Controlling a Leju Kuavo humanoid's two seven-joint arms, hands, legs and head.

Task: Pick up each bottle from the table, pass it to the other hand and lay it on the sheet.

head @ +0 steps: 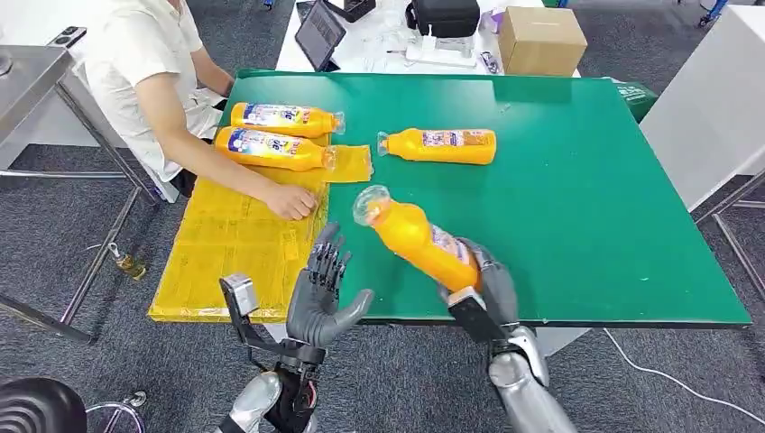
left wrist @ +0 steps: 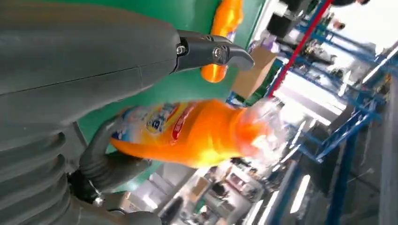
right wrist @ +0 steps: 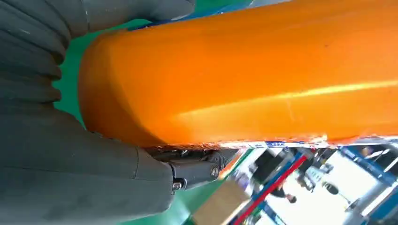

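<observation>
Green matte tabletop (head: 586, 225), flat, with a dark edge along the bottom of the head view; a yellow sheet (head: 225, 244) with a faint printed grid lies over its left side and hangs past the near edge. Right hand (head: 483, 284), lower centre, grips the base end of an orange plastic bottle (head: 415, 239): smooth glossy body, blue-and-white label, clear cap at the neck, tilted with the cap toward the upper left and raised off the tabletop. In the right wrist view the bottle's orange wall (right wrist: 244, 70) presses against the grey ribbed cover and thumb. Left hand (head: 320, 293), just left of the held bottle, holds nothing, palm facing it, dark fingers (head: 327, 257) spread and pointing up; not touching the bottle. Two more orange bottles (head: 271, 133) lie side by side at the upper left on the sheet, caps to the right. A fourth bottle (head: 442, 144) lies on bare green at upper centre, cap to the left. A person's hand (head: 290, 200) rests on the sheet just below the pair. Cardboard box (head: 539, 38) on the white table beyond.
</observation>
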